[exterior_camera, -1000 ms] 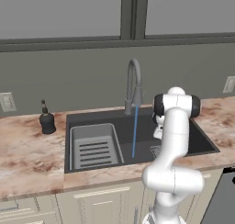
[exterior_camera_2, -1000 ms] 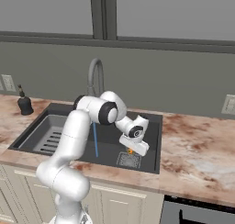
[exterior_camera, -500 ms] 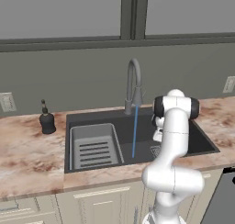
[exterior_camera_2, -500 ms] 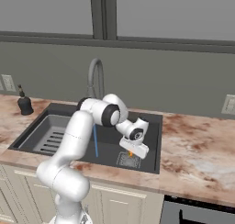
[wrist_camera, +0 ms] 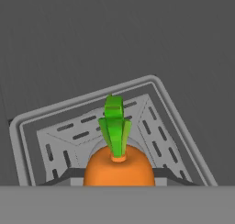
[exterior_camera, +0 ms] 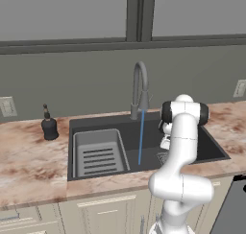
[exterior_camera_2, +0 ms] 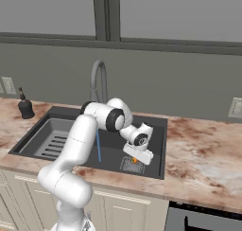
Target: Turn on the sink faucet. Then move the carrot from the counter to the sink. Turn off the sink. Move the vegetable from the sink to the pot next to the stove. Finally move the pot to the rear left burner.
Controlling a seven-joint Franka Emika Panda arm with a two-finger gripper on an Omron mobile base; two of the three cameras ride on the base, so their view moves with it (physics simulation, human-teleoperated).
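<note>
The carrot [wrist_camera: 119, 170] is a smooth, rounded orange root with a blocky green top, and it sits low in the hand view, its lower part cut off by the bottom edge. It hangs over the square grey drain plate [wrist_camera: 110, 122], a slotted metal grille set in the dark matte floor of the sink [exterior_camera_2: 42, 130]. The fingers [exterior_camera_2: 133, 159] pinch the carrot down inside the right side of the basin; from the right base view only a small orange speck shows beneath the white hand. In the left base view the arm's own forearm hides the hand and the carrot. A curved grey metal faucet [exterior_camera: 140, 87] rises behind the basin, and a thin blue stream of water [exterior_camera: 141, 137] falls straight from it. A ribbed grey rack [exterior_camera: 98, 154] fills the sink's left part. A dark soap bottle [exterior_camera: 48, 126] stands on the mottled pink stone table [exterior_camera: 29, 156], left of the sink.
</note>
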